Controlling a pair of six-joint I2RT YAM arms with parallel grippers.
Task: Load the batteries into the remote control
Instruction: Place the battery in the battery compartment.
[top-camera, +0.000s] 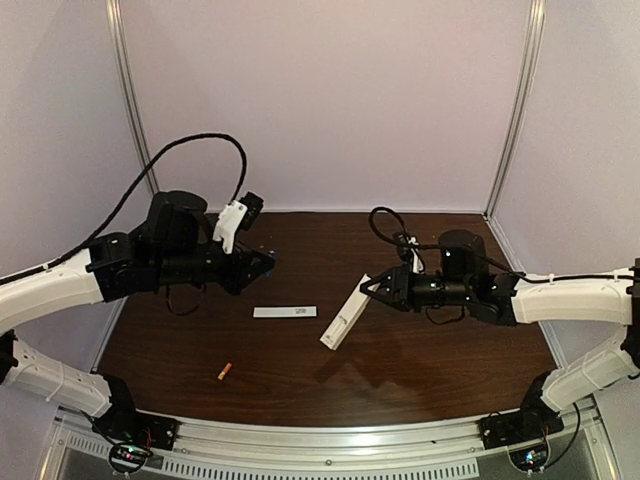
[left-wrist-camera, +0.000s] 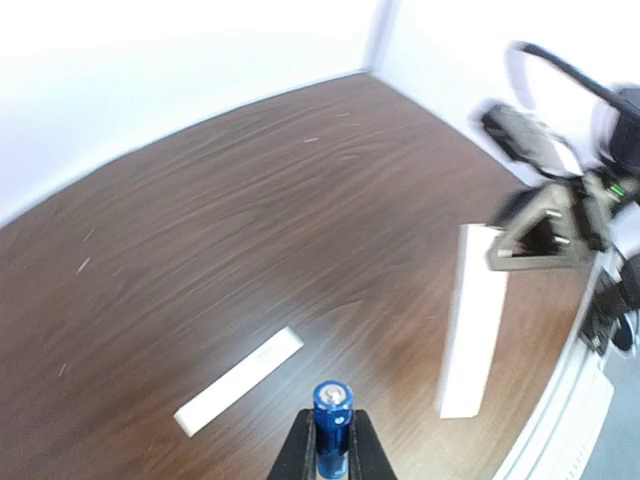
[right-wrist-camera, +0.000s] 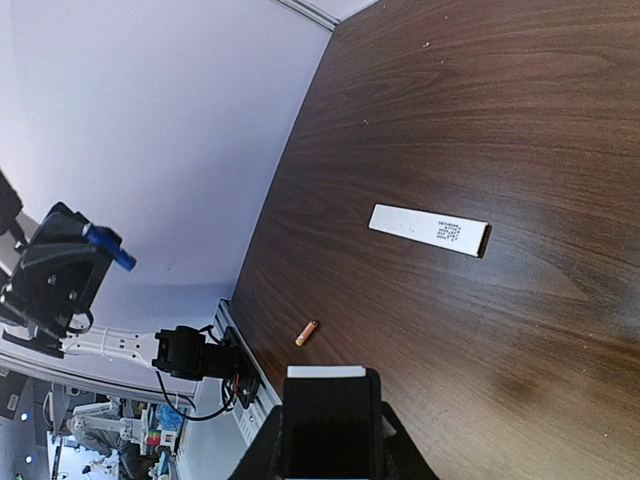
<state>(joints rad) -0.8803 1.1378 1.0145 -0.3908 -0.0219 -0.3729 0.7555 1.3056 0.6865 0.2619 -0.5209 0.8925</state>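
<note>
Remote control (top-camera: 343, 318): pinched at its upper end by the right hand (top-camera: 368, 288); tilted, lower end down toward the tabletop (top-camera: 450, 370); whether it touches there, I cannot tell
Blue battery (left-wrist-camera: 331, 405): clamped in the left hand (left-wrist-camera: 331, 440), one end poking out; above the tabletop, well apart from the remote
Orange battery (top-camera: 225, 371): loose on the tabletop, near its front edge
Cover strip (top-camera: 285, 312): flat between the two hands
Risk, pivot: the remote is gripped at one end only; pushing a cell in could swing it or pry it free
Risk, alignment: only the top view shows the open bay; the cell may catch the rim or go in reversed
Risk, drop: released early, the round cell likely rolls away
Risk, edge: a nudge could send the orange cell off the front
</note>
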